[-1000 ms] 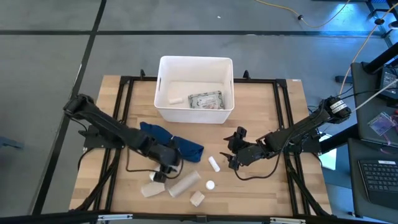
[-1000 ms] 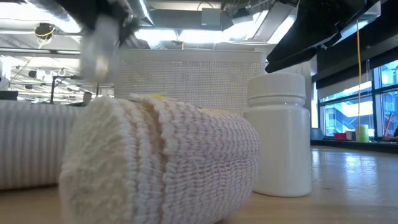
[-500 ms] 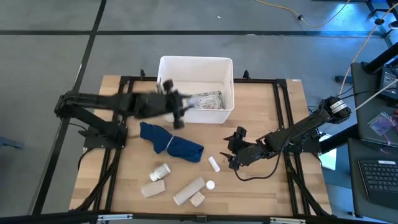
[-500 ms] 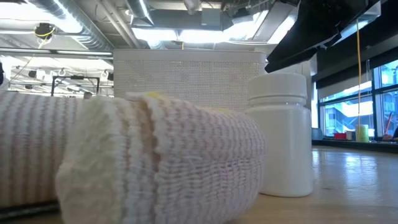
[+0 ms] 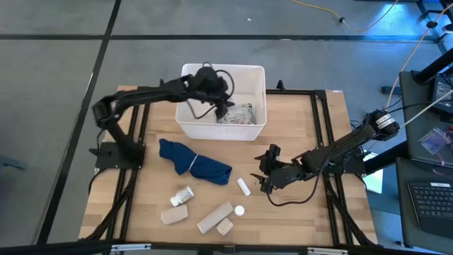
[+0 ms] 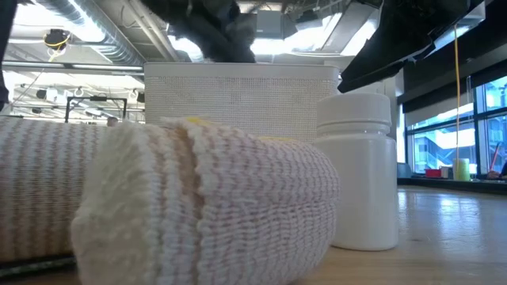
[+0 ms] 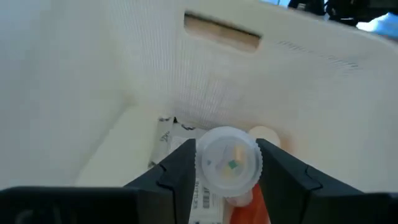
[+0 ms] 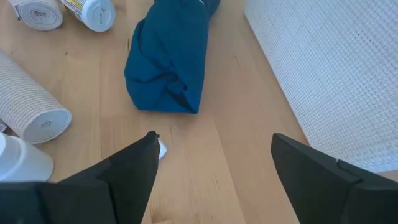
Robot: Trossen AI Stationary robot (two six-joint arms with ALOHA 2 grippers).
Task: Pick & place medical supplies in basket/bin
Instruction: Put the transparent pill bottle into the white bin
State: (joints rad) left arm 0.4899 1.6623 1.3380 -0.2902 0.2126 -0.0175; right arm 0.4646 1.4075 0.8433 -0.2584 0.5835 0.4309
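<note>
Two pincers: left pincer (image 7: pixel 227 171) grasps a vial (image 7: pixel 227 163) over the bin (image 5: pixel 185 120); right pincer (image 8: pixel 211 155) released above wooden table (image 5: pixel 311 212).

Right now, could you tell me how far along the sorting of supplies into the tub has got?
Done: a grey packet lies in the white tub. In hand: the left gripper holds a clear-capped vial over the tub. Left: about six items on the table, including bandage rolls and a white bottle. The right gripper waits, open.

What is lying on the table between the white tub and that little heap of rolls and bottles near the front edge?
In the high view, a crumpled dark blue cloth lies on the wood between the white tub and the bandage rolls; a small white tube lies to the right of the cloth.
</note>
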